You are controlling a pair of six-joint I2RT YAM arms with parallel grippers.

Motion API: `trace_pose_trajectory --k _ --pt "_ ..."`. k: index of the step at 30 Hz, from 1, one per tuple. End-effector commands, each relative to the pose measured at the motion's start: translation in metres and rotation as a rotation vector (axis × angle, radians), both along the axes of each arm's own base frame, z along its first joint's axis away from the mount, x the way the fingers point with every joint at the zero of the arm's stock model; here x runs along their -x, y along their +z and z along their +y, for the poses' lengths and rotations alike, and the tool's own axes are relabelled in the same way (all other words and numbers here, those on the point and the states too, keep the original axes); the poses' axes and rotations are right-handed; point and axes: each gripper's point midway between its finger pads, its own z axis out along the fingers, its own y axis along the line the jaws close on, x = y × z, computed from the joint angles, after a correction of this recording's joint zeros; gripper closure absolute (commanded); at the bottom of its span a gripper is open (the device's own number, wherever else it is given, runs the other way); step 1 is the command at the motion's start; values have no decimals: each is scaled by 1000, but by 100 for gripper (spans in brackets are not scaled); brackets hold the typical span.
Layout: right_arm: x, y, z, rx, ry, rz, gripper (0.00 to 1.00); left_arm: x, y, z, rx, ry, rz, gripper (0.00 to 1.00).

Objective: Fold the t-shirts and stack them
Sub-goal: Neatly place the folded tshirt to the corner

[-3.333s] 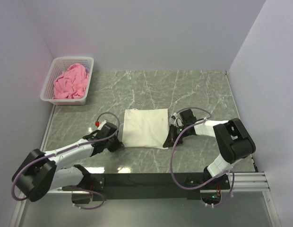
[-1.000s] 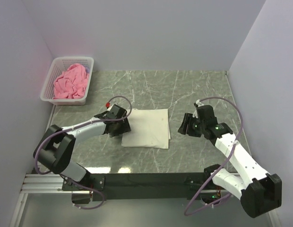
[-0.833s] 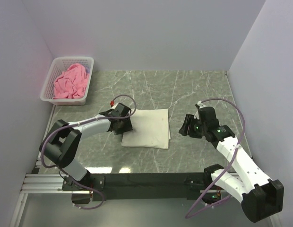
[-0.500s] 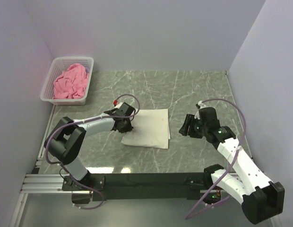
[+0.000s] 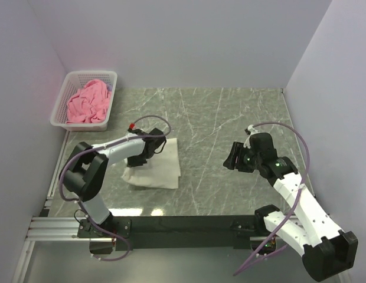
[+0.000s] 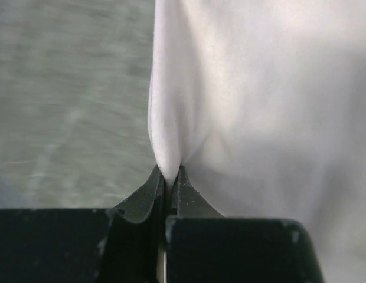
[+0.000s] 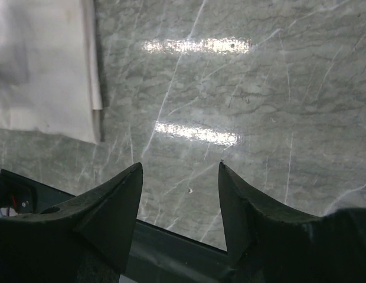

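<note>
the left gripper [image 6: 167, 178] is clamped on an edge fold of the cream t-shirt [image 6: 260, 106], which spreads ahead over the marble table [image 6: 65, 88], the right gripper [image 7: 180, 177] gapes wide over bare marble, and the pink t-shirt [image 5: 87, 101] fills the basket [image 5: 91, 73] far off.

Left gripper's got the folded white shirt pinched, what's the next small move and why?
Probably drag the cream-white t-shirt a little leftward, then release. The left gripper is shut on its edge, it already lies folded, and the pink t-shirt, crumpled in the basket, will likely need the middle. The right gripper hangs open, empty.
</note>
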Motion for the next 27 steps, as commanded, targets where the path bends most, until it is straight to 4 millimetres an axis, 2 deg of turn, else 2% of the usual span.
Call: trace_pose_trajectory --k 1,2,6,12,15,16,17,19,20,21,22,24,25,27 --pt "-7 37 5 -22 30 -90 39 7 42 74 -415 26 53 99" --pt "-7 39 5 -22 31 -88 39 5 47 85 -437 74 56 99" --pt "-8 51 6 -24 41 -102 39 -6 58 109 -539 96 83 99" --pt "-8 51 2 10 41 -78 39 -19 70 153 -660 154 91 98" --pt "-9 50 3 11 42 -68 39 -16 74 181 -735 179 127 86" --pt "-10 50 3 10 39 -67 39 -16 73 187 -728 204 125 70" --pt "-11 50 4 8 41 -65 39 -14 73 198 -720 244 134 60" --pt "-12 50 5 11 45 -51 39 -14 75 210 -702 295 114 47" --pt "-12 51 6 9 50 -50 39 -12 78 220 -690 337 111 45" --pt "-13 53 6 12 54 -52 39 -13 82 222 -668 358 90 42" --pt "-13 54 5 16 51 -57 39 -13 86 222 -658 370 75 35" --pt "-14 56 3 23 46 -68 39 -18 96 214 -594 387 16 32" --pt "-14 56 3 24 46 -70 39 -19 98 208 -557 386 -3 29" --pt "-14 59 4 11 45 -79 39 -26 110 182 -462 331 -90 28"
